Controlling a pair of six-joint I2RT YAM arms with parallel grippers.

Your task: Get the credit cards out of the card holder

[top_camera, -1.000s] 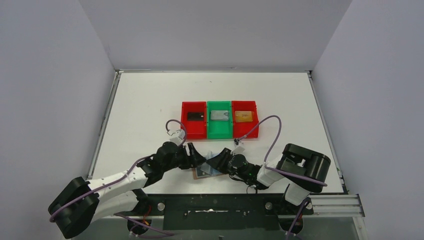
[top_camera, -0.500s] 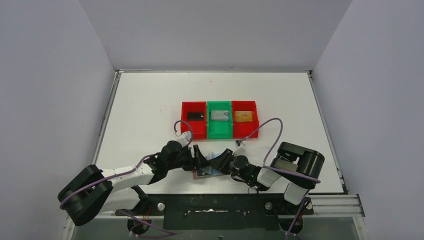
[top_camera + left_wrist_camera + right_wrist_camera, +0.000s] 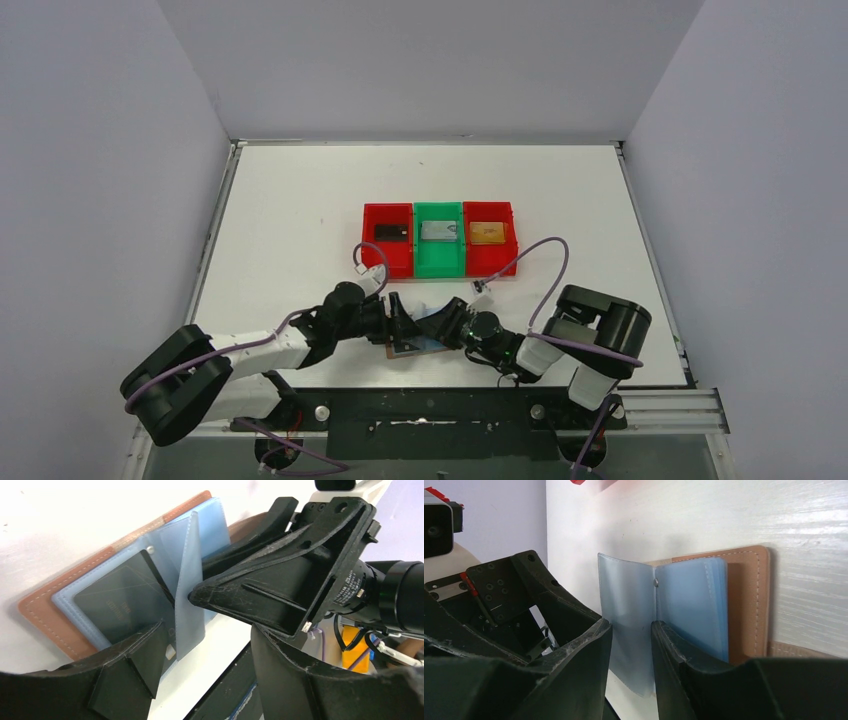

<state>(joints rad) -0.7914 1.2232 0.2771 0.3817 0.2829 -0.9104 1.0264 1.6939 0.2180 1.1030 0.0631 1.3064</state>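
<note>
Wallet (image 3: 37, 617) lies open. My right fingers (image 3: 574, 650), slightly apart, touch its raised blue leaf (image 3: 187, 570); my left fingers (image 3: 130, 675), spread wide, are not lined up with the black card (image 3: 120, 605) beside it.

1. Legible text: none. You are not finding any word, brand, number or sign that reads clearly in any view.
2. Left wrist view: you are seeing faint pale print across the face of the black card (image 3: 122, 605) sitting in the card holder (image 3: 45, 622). The characters are coming through too dim to make out.
3. Same view: small white lettering is running around the round black base of the other gripper. It is showing too small to read.
4. Top view: the dark card (image 3: 390, 232), the silver card (image 3: 438, 231) and the gold card (image 3: 486, 232) are showing only unresolvable marks.
</note>
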